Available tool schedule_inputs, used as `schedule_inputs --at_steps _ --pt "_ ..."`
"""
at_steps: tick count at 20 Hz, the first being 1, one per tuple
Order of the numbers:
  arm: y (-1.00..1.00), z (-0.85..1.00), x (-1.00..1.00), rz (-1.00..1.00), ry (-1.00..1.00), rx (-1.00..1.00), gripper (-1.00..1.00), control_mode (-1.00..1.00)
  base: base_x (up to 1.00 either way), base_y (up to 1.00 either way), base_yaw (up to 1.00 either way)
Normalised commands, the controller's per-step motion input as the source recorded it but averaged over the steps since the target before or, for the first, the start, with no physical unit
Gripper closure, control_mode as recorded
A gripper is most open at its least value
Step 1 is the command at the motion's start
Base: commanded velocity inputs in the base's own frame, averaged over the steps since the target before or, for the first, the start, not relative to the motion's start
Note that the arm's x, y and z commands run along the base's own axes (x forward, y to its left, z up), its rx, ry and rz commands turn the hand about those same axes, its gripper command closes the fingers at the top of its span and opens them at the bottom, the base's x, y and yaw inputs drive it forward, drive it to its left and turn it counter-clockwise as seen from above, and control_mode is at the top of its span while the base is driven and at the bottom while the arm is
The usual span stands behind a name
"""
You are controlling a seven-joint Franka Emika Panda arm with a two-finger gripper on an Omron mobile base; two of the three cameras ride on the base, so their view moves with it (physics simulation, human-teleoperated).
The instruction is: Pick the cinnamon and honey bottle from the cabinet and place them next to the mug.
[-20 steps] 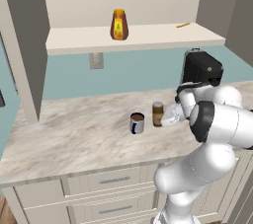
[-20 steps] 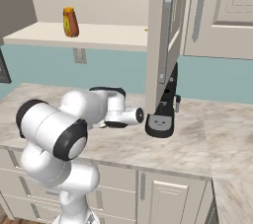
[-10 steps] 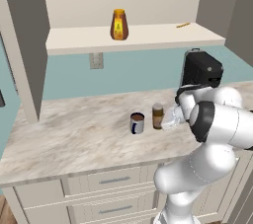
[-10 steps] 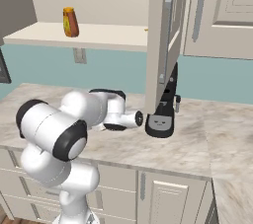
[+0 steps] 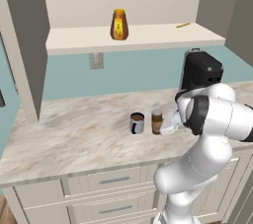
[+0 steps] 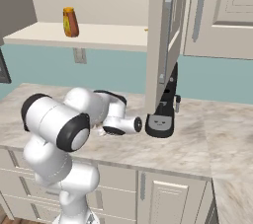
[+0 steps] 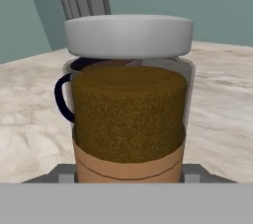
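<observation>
The cinnamon (image 5: 157,122) stands upright on the marble counter, just right of the blue-grey mug (image 5: 137,123). My gripper (image 5: 164,126) reaches in from the right and is shut on the jar. In the hand view the cinnamon (image 7: 128,114) sits between my gripper (image 7: 128,174) low on its tan label, and the mug (image 7: 65,97) peeks out behind it on the left. The amber honey bottle (image 5: 119,24) stands alone on the cabinet shelf (image 5: 158,38), well above and left of my hand. It also shows on the cabinet shelf (image 6: 104,35) as the honey bottle (image 6: 70,21) in the right base view.
A black coffee machine (image 5: 200,70) stands at the back of the counter right of my arm, seen as the coffee machine (image 6: 163,114) under the open cabinet door (image 6: 165,35). A small yellow stick (image 5: 183,24) lies on the shelf's right end. Drawers (image 5: 113,181) run below the counter edge.
</observation>
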Motion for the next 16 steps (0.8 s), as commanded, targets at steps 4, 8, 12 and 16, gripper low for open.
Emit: schedule_inputs --at_steps 4,8,12,16 --pt "0.00 -0.13 0.01 0.00 -0.06 0.00 1.00 -1.00 0.00 0.00 0.00" --pt "0.00 -0.01 0.05 0.00 -0.10 0.00 1.00 -1.00 0.00 0.00 0.00" --pt "0.00 0.00 0.16 0.00 -0.05 0.00 1.00 -1.00 0.00 0.00 0.00" --pt "0.00 0.00 0.35 0.00 -0.01 0.00 1.00 -1.00 0.00 0.00 0.00"
